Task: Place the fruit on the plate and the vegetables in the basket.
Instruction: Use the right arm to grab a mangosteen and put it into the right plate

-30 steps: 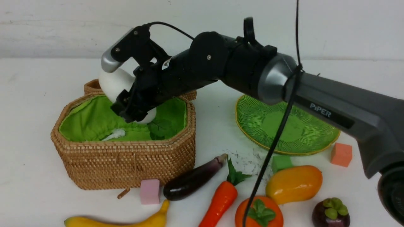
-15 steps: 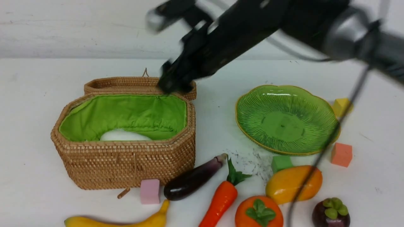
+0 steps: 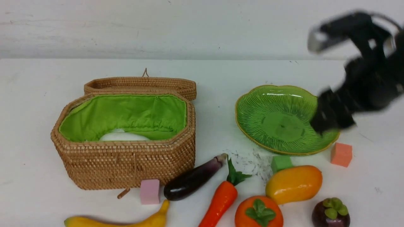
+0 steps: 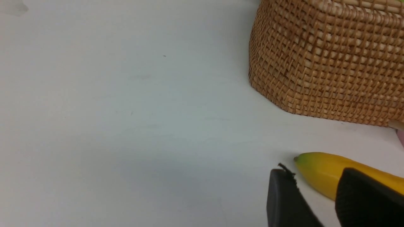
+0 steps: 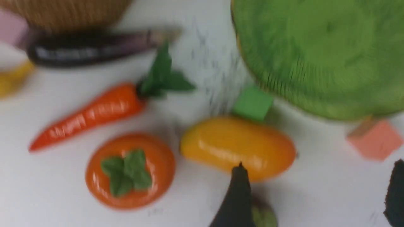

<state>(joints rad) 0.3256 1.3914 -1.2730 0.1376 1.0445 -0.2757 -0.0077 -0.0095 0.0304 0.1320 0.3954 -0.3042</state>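
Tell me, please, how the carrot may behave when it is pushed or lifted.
The carrot looks glossy, so a grip may slip on it. Its tapered round body would probably roll in a curve if pushed sideways. It seems rigid, so it should lift whole.

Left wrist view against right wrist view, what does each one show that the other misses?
Only the left wrist view: the left claw, open and empty. Only the right wrist view: the plate, mango, persimmon, carrot, eggplant and the open right claw. Both: the basket, by its woven wall, and a bit of the banana, blurred in the right one.
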